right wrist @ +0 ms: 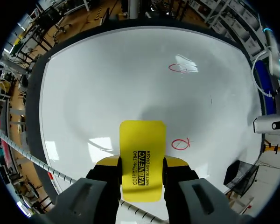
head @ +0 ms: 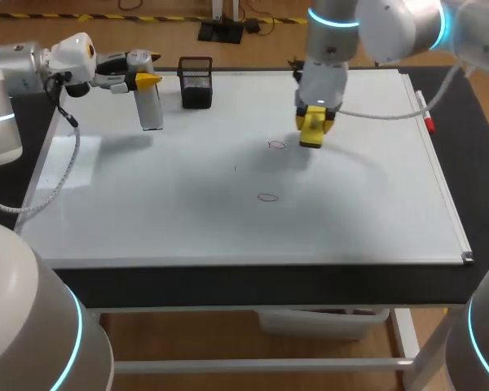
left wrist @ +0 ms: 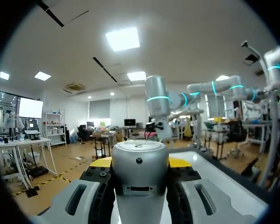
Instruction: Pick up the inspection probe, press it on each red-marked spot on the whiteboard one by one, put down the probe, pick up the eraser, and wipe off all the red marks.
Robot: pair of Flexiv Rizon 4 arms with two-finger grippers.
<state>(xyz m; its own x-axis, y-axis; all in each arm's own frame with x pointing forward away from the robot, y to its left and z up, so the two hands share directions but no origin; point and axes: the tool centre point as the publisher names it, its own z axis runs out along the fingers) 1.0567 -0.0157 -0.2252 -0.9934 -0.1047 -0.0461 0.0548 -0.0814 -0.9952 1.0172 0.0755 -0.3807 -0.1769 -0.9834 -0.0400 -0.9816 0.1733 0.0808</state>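
probe (left wrist: pixel 139 179) base cut off; eraser (right wrist: pixel 142 137) rear hidden behind right pincer (right wrist: pixel 142 162)

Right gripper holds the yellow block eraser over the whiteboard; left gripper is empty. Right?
No: the left gripper is shut on the silver cylindrical probe, per the left wrist view. The right gripper holds the yellow block eraser over the whiteboard.
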